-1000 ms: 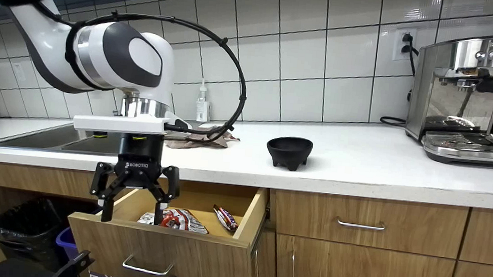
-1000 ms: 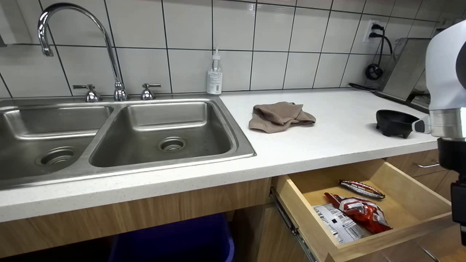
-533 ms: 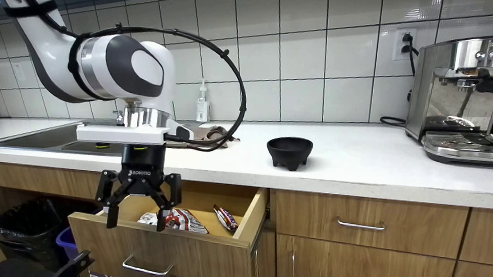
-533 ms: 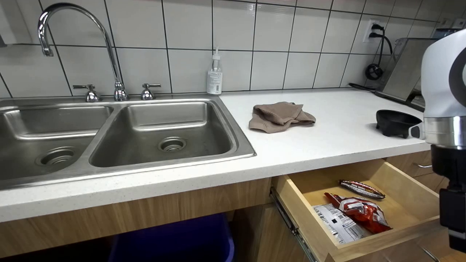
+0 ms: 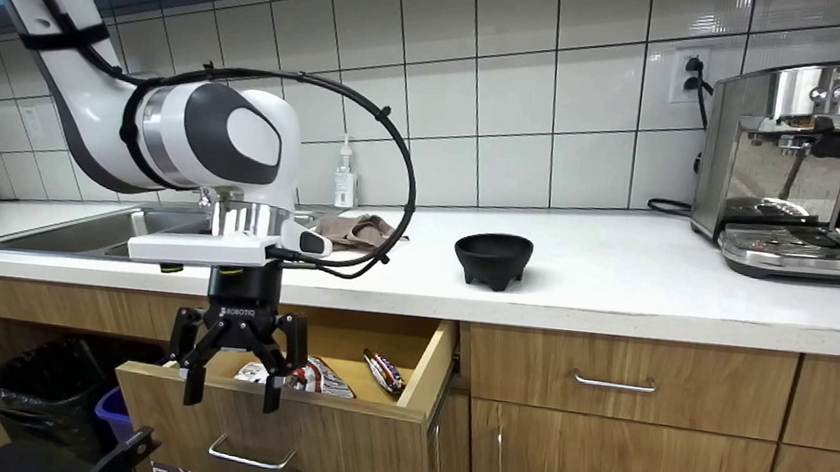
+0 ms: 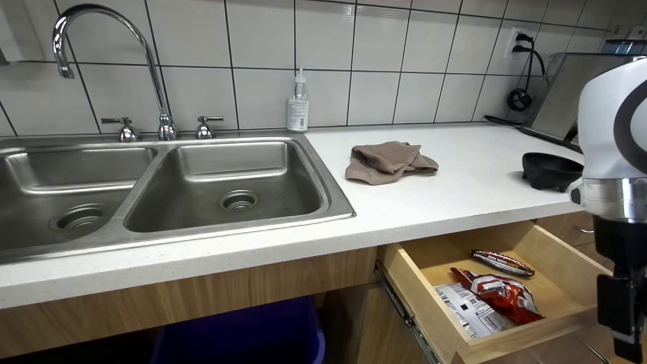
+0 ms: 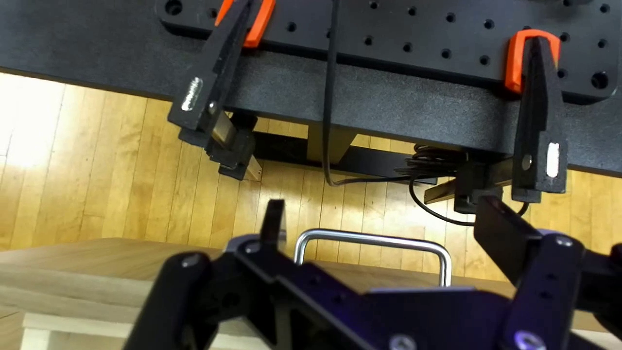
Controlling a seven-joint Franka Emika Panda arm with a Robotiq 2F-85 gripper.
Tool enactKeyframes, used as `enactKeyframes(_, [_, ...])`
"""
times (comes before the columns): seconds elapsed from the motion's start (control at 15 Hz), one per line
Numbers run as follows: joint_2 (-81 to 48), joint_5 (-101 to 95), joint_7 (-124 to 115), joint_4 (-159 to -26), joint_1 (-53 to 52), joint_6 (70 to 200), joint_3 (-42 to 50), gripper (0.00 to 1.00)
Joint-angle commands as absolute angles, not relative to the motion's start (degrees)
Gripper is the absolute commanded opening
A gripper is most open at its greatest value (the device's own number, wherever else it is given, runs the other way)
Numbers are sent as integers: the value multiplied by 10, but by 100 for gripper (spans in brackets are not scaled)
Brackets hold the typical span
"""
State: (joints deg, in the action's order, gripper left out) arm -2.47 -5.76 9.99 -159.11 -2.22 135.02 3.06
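In an exterior view: end effector [image 5: 229, 395], fingers apart, empty, near front of open drawer [image 5: 338, 442]; espresso machine [image 5: 791, 179], whole. In an exterior view: faucet spout [image 6: 150, 59]; red packet [image 6: 505, 297], unobstructed. Wrist view: orange clamp tip [image 7: 260, 25], seen here only; drawer handle [image 7: 371, 238], between fingertips.

The gripper [image 5: 233, 394] hung pointing down, its two fingers [image 5: 194, 385] spread well apart, tips level with each other. Above it stood the silver wrist flange [image 5: 246, 219], upright, under the bulky white-and-grey wrist joint [image 5: 233, 137]. From there the white forearm [image 5: 85, 107] sloped up and away, and a black cable [image 5: 383, 114] bowed out above the gripper.
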Motion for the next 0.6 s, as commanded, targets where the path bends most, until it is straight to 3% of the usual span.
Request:
enactKeyframes(0.0, [-46, -63, 59, -1590, -11, 1388, 23, 100])
enactKeyframes(0.53, [-92, -46, 45, -1590, -8, 1476, 22, 100])
